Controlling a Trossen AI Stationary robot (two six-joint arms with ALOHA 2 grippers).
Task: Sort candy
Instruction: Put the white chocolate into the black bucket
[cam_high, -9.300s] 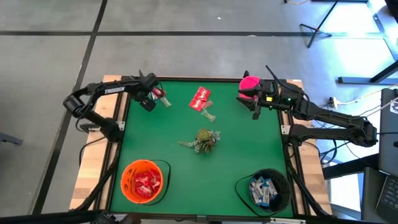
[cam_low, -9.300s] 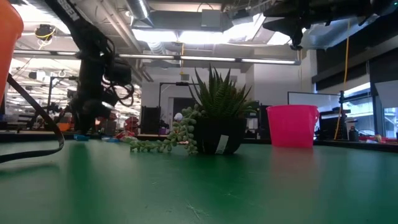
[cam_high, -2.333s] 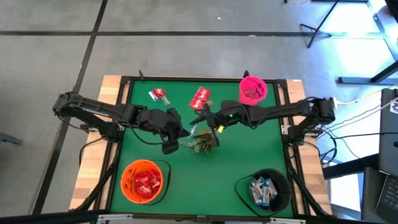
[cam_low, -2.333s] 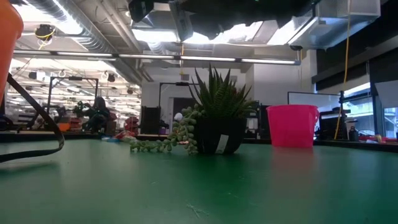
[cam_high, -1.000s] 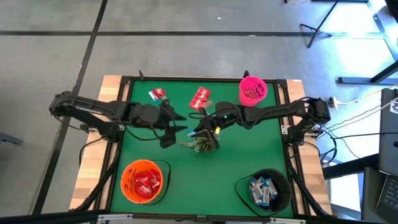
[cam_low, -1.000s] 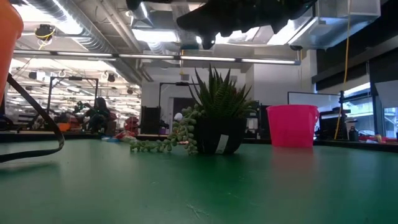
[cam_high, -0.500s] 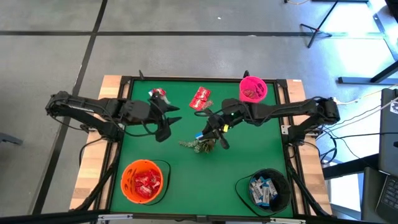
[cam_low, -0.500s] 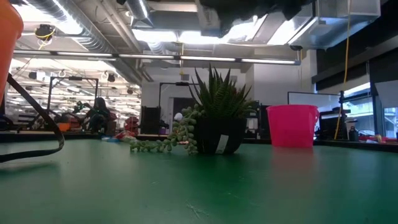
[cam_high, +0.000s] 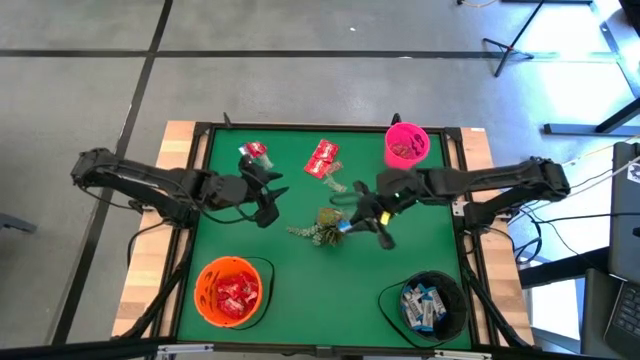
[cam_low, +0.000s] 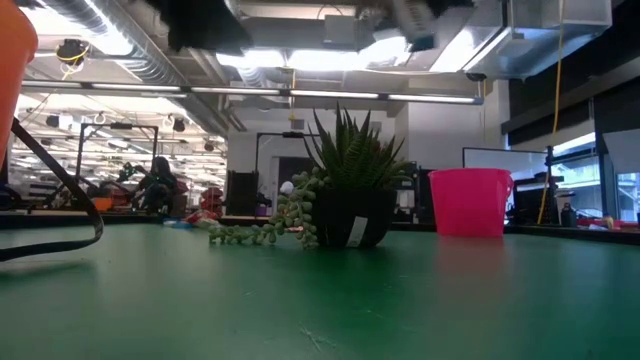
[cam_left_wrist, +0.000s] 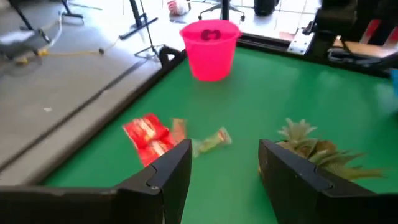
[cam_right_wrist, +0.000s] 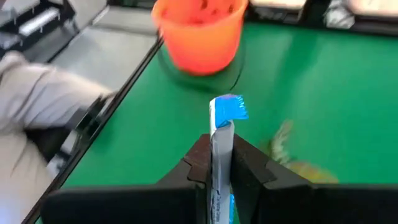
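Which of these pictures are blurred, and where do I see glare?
Right wrist view: the orange bowl and table are smeared by motion, while the white-and-blue candy in the right end effector stays sharp. Low view: ceiling lights glare and the arms overhead are blurred. High view: bright bluish glare at upper right.

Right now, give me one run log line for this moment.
task: sort candy | right hand: shut on blue-and-white candy, above plant | left hand: open, empty, near red candy

In the low view both dark arms are only blurred shapes cut by the top edge. The tall orange plastic bucket (cam_low: 14, 60) is cut by the left edge there. In the right wrist view, the white-and-blue wrapped candy (cam_right_wrist: 221, 146) continues down out of sight between the fingers, and the small green plant (cam_right_wrist: 297, 158) is blurred.
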